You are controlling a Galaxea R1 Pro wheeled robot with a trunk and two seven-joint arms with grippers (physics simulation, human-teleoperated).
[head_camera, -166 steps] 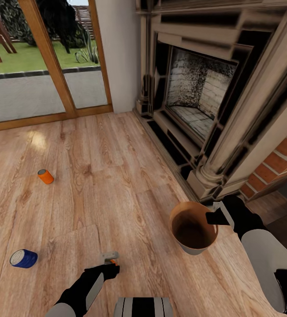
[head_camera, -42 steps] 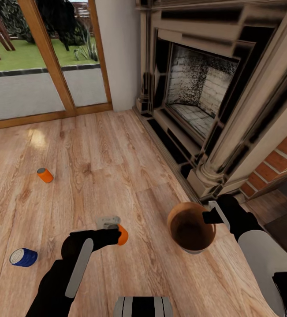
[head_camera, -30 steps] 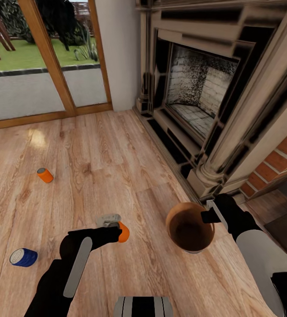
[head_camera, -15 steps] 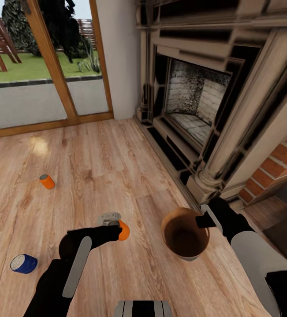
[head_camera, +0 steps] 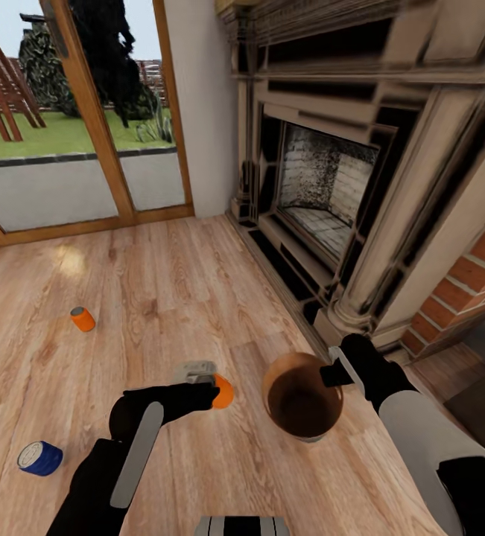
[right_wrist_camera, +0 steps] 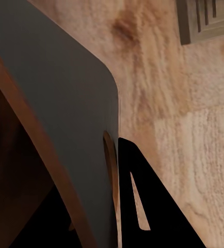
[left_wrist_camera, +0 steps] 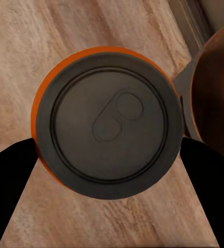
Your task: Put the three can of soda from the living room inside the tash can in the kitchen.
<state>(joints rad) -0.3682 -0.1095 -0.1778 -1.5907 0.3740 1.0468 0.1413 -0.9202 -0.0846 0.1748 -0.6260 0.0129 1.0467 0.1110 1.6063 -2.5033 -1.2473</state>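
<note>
A: What has changed over the last few seconds?

B: An orange can [head_camera: 223, 391] has been lifted off the floor [head_camera: 167, 298] and carried towards the tash can [head_camera: 302, 402]. It is now held just left of the bin's rim, near the lower centre of the frame. The whole picture has also shifted downward, so the head camera has been tilted up; the things on the floor have not been moved.

A: How is the can held?

B: It is clamped in the left pincer [head_camera: 206, 387]. In the left wrist view the grey top [left_wrist_camera: 109, 134] is seen end-on between the two dark fingers, with the bin's copper-brown inside at the edge.

A: And the right arm?

B: It is stretched forward from the lower right, and the right pincer [head_camera: 330, 371] is closed on the bin's rim; in the right wrist view the wall [right_wrist_camera: 55, 103] is seen pinched between the fingers [right_wrist_camera: 143, 206]. The bin appears to be held off the floor, tilted towards the camera.

A: What is meant for the task?

B: One can is judged nearly ready to be dropped in. A second orange can [head_camera: 83, 318] at centre left and the blue can [head_camera: 39, 458] at lower left are left lying on the floor.
</note>
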